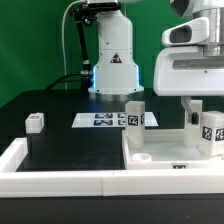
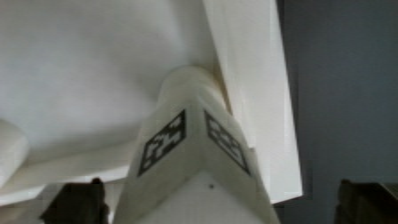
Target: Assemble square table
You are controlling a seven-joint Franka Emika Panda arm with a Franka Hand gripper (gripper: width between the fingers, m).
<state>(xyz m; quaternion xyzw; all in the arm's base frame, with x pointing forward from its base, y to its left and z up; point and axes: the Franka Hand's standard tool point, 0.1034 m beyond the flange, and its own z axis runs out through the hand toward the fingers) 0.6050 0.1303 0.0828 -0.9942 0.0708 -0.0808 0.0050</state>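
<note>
The white square tabletop (image 1: 165,150) lies flat at the exterior view's right, close to the front rim; it fills much of the wrist view (image 2: 107,60). A tagged white leg (image 1: 211,135) stands on its right part, and shows with two tags in the wrist view (image 2: 187,140). My gripper (image 1: 207,112) hangs just above this leg, open (image 2: 217,205). Its dark fingertips (image 2: 80,200) stand on either side of the leg, with gaps showing. A second leg (image 1: 135,115) stands at the tabletop's far left corner. A third leg (image 1: 36,122) sits on the black table at the left.
The marker board (image 1: 100,120) lies in front of the robot base (image 1: 113,65). White rim bars (image 1: 60,178) edge the black surface at front and left. A small round white piece (image 1: 143,157) sits on the tabletop near its front left.
</note>
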